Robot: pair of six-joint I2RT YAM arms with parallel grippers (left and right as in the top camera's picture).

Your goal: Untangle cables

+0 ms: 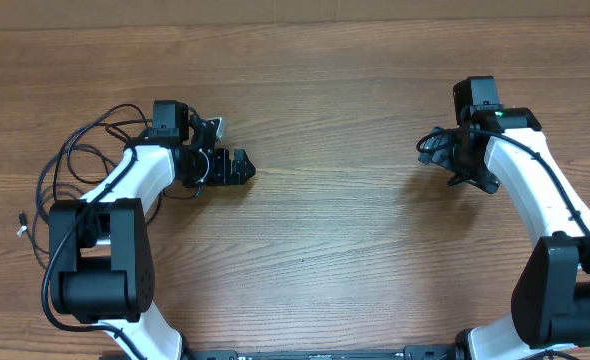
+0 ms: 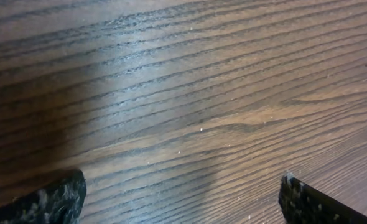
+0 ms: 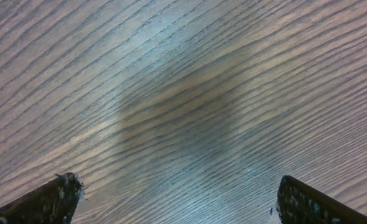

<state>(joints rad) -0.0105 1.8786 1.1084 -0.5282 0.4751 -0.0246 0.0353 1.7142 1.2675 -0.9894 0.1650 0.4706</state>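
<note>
Left gripper point(image 1: 243, 167): black two-finger gripper on the white-and-black left arm, jaws spread wide, holding nothing; it points toward the table centre.
Left fingers point(image 2: 46, 202): in the left wrist view the dark, speckled tips sit at the two bottom corners, with only bare wood grain between them.
Right gripper point(image 1: 431, 150): black two-finger gripper on the white-and-black right arm, points left toward the centre. Overhead view is clear enough to read the jaws.
Right fingers point(image 3: 43, 202): right wrist view shows the tips far apart at the bottom corners, so it is wide open with nothing in it, just wood below.
Gripper spacing: well apart, with a bare stretch of table between them.
Thin black cables point(image 1: 75, 133): loose overlapping loops on the table at the far left, beside and partly behind the left arm. They are behind the left gripper's opening, neither gripper is touching them, and they are well apart from the right gripper.
Small white plug tip point(image 1: 22, 228): lies near the left edge, outward of the left arm's base.
Brown wood-grain table point(image 1: 335, 230): carries both arms and the cables.
</note>
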